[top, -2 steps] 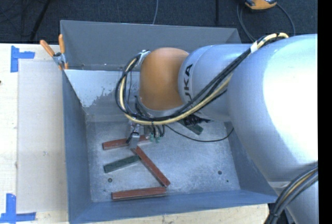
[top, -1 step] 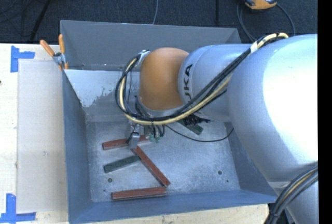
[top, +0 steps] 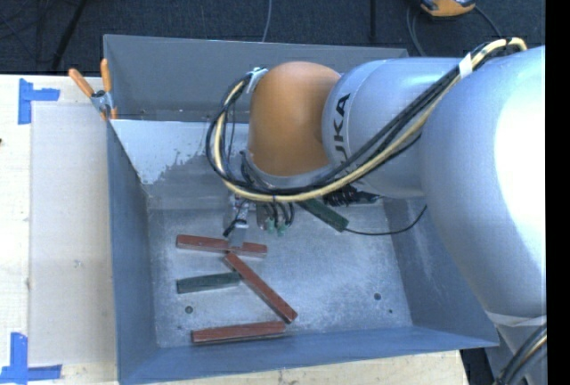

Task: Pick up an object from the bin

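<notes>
My gripper point(top: 256, 217) hangs low over the back middle of the bin floor, mostly hidden under the arm's orange cover. Just below it lies a flat red-brown stick point(top: 218, 243), running left to right. From just below that stick's middle a second red-brown stick point(top: 260, 287) slants down to the right. A dark green stick point(top: 326, 215) sits tilted just to the right of the gripper, partly covered by the arm. I see nothing held in the gripper.
Another dark green stick point(top: 207, 282) lies left of the slanting one. A third red-brown stick point(top: 239, 332) rests along the front wall. The arm and its cables cover the bin's right and back parts.
</notes>
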{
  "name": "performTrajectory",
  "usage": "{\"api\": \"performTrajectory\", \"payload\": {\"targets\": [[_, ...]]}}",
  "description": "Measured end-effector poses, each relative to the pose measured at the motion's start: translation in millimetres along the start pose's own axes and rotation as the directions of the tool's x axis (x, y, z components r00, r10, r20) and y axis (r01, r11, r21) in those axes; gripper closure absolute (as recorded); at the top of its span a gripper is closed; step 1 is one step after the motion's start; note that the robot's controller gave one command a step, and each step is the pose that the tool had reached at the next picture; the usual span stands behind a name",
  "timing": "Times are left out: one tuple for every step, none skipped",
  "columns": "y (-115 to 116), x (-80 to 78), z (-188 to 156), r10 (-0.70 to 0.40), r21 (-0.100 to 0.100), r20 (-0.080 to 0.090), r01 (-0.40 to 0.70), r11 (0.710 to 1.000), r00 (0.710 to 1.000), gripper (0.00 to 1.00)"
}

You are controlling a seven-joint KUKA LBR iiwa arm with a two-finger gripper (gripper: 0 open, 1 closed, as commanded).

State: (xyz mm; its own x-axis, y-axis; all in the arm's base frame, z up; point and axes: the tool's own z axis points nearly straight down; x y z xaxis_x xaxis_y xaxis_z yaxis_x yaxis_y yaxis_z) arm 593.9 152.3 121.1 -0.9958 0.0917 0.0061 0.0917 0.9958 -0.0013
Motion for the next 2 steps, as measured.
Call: {"api": "performTrajectory", "payload": {"targets": [[7.4,-20.2,-76.9,-0.004,-0.003,0.007,0.004,1.0,1.0,1.0],[7.4,-20.2,-76.9,-0.004,-0.003,0.007,0.004,1.0,1.0,0.0]]}}
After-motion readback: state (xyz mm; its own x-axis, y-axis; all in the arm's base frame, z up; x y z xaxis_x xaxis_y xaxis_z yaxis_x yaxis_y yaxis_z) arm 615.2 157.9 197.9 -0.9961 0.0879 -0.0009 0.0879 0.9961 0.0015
